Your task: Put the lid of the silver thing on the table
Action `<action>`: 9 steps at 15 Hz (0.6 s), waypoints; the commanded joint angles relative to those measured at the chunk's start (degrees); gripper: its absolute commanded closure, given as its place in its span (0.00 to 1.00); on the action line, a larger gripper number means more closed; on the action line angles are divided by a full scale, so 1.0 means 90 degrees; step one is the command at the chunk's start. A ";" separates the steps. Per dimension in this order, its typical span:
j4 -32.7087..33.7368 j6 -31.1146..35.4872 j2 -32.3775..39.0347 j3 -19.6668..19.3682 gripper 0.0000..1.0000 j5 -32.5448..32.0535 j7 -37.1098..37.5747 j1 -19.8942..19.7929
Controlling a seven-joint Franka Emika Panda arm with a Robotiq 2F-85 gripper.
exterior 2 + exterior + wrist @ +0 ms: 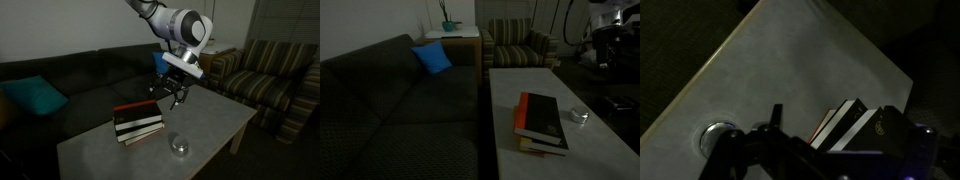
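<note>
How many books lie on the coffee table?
3, in one stack beside the silver tin: a dark book on top, a yellowish book and another under it. Others may be hidden between them.

A home living room: dark sofa (390,95), striped armchair (520,45), low coffee table (515,85), plant (447,14) on a side table (462,34).

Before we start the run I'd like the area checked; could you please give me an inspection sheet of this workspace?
Surface: pale table, dimly lit.
Job's things: silver thing on the table beside the books; lid seems still on it, too small to be sure.
Clutter: stack of books.
Grippers: gripper open, empty, above the table by the books.
Cables: dark cable looped beside the arm.
Surroundings: dark sofa, blue cushion, striped armchair.
</note>
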 commanded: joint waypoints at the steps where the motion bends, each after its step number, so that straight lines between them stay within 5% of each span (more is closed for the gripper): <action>1: 0.0042 -0.0034 0.0000 0.0008 0.00 0.0000 0.0000 0.0000; 9: 0.0295 0.0999 0.0386 -0.0179 0.00 -0.0026 0.0938 0.0144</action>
